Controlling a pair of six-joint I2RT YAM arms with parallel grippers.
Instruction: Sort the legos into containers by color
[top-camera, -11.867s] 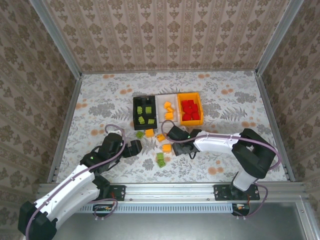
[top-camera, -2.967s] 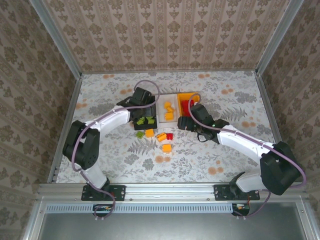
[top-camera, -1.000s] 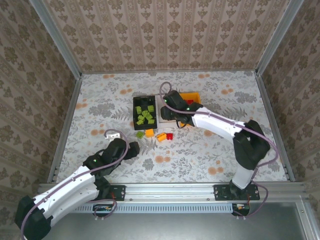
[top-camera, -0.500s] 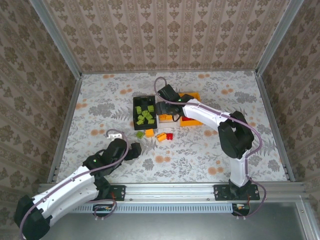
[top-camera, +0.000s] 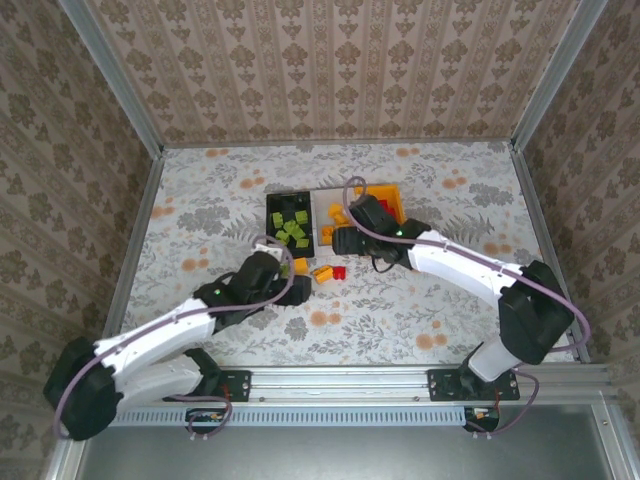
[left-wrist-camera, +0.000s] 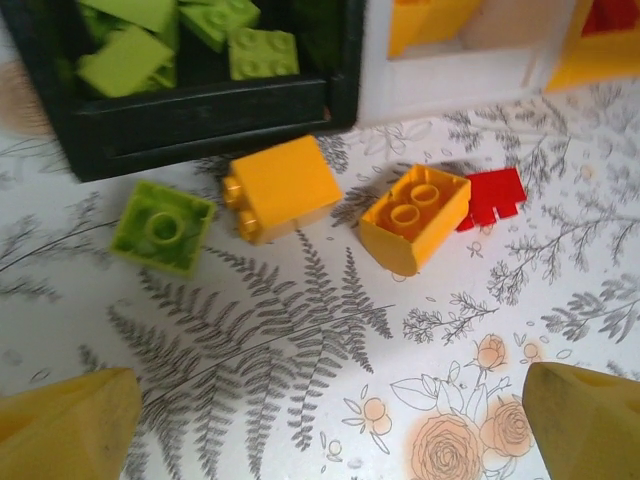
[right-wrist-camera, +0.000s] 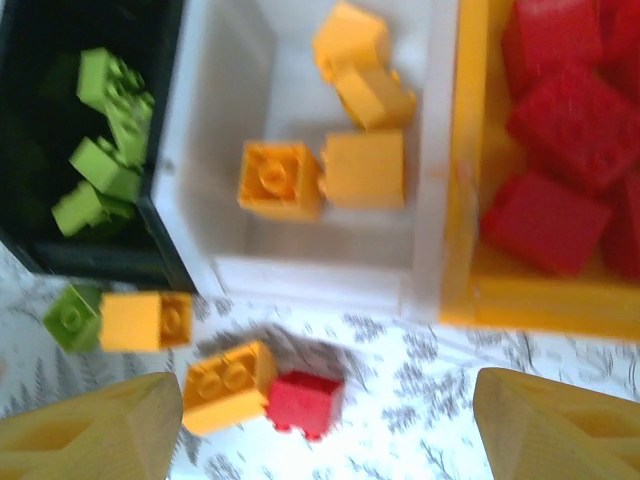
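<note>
The three containers sit joined in a row toward the far middle of the worktop (top-camera: 450, 300), and the sorting so far makes sense. Lime legos lie in the black bin (left-wrist-camera: 200, 125) on the left, orange-yellow ones in the white bin (right-wrist-camera: 310, 270), and red ones in the orange bin (right-wrist-camera: 465, 150) on the right. Four strays lie just on the near side of the bins: a green brick (left-wrist-camera: 162, 227), a tipped yellow brick (left-wrist-camera: 280, 188), an upright yellow brick (left-wrist-camera: 415, 218) and a red brick (left-wrist-camera: 490, 197) pressed against it. The left hand (left-wrist-camera: 325, 430) hangs over this cluster with its fingers spread wide and nothing between them. I take that as lining up a pick (the green one lies right by its own bin). The right hand (right-wrist-camera: 320, 425) hovers by the near wall of the white bin, also open and empty, within reach of the yellow and red strays.
</note>
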